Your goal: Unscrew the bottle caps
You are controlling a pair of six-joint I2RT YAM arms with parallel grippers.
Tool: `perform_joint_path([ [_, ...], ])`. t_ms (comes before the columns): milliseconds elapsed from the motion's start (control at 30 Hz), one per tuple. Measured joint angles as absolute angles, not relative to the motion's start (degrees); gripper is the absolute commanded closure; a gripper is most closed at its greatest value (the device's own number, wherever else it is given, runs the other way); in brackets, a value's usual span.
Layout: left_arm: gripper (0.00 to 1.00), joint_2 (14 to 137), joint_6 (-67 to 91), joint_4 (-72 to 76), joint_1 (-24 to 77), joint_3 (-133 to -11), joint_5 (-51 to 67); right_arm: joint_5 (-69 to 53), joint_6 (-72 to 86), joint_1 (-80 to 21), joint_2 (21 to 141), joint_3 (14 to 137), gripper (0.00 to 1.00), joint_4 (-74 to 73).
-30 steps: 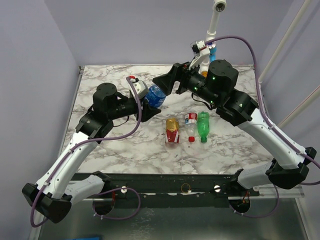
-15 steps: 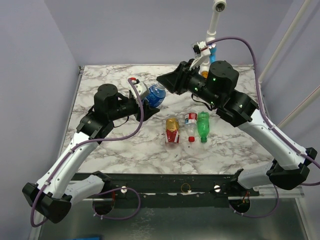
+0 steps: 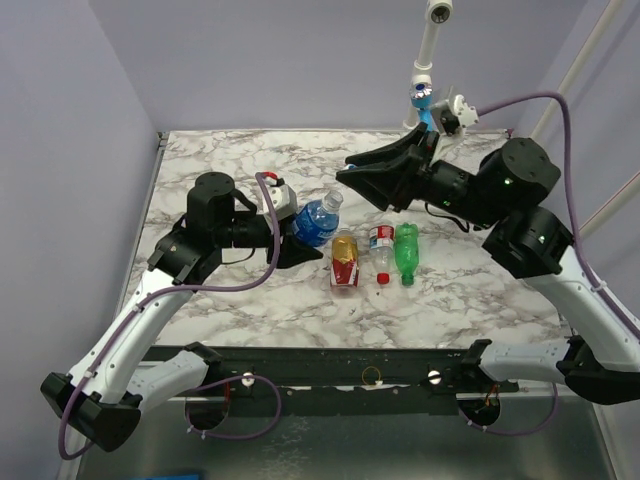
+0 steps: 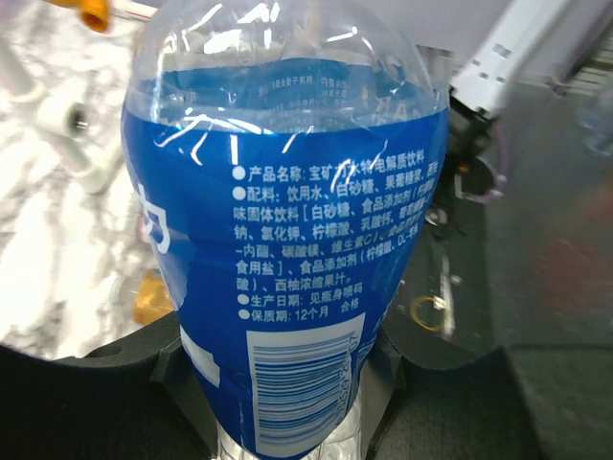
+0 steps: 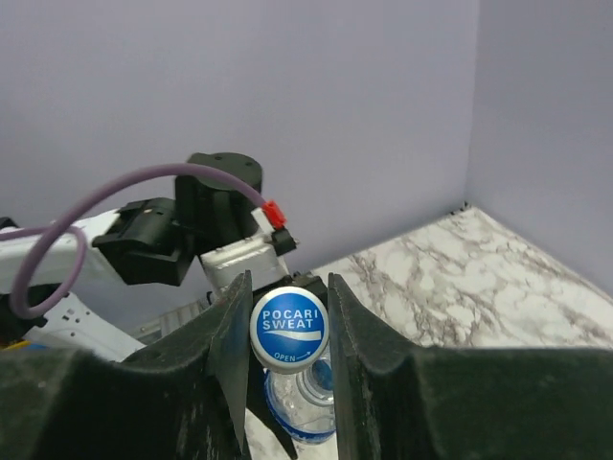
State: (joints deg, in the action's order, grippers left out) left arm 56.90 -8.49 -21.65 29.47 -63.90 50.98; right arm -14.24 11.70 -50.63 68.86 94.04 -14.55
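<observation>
1. The left hand (image 3: 303, 235) is clamped on the lower body of the blue bottle (image 3: 314, 222). Its dark fingers (image 4: 182, 369) press the label from both sides.
2. The left arm (image 3: 150, 310) rises from its near-left base, with the elbow out to the left. The forearm reaches right toward the middle of the surface (image 3: 450, 300).
3. The blue bottle is tilted, neck up and toward the far right, so it meets the other arm.
4. The right hand (image 5: 288, 299) is closed on the cap (image 5: 289, 326). In the wrist view, one finger presses each side of the round blue-and-white top.
5. The right arm (image 3: 540, 245) climbs from the near-right base to a high elbow at the right. From there it stretches left, and the hand points at the bottle's neck.
6. Just on the near side of the held bottle, three more bottles sit side by side in a row: an amber bottle (image 3: 344, 262), a clear bottle (image 3: 381, 248) and a green bottle (image 3: 406, 250).
7. The clear bottle has a red cap (image 3: 381, 278) at its near end.
8. The left hand's lower finger is close beside the amber bottle.
9. In the left wrist view, an orange fitting (image 4: 153, 299) and white pipe pieces (image 4: 72, 120) stand over the marble beyond the blue bottle.
10. At the far edge a blue fitting (image 3: 424, 95) sits by the pole (image 3: 428, 45), behind the right hand.
</observation>
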Motion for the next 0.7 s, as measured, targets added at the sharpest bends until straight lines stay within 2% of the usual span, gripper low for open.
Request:
perform_joint_path([
  [133,0.84,56.9,-8.5,-24.9,29.5,-63.9,55.5,-16.6,9.4,-50.6,66.7,94.6,0.96,-13.8],
  [267,0.85,56.6,-10.2,-26.5,29.5,-63.8,55.3,-15.0,8.9,-50.6,64.8,91.0,0.96,-14.3],
  [700,0.86,53.6,-12.6,-26.3,29.5,-60.2,49.3,2.7,20.7,-50.6,59.6,52.1,1.00,-26.6],
])
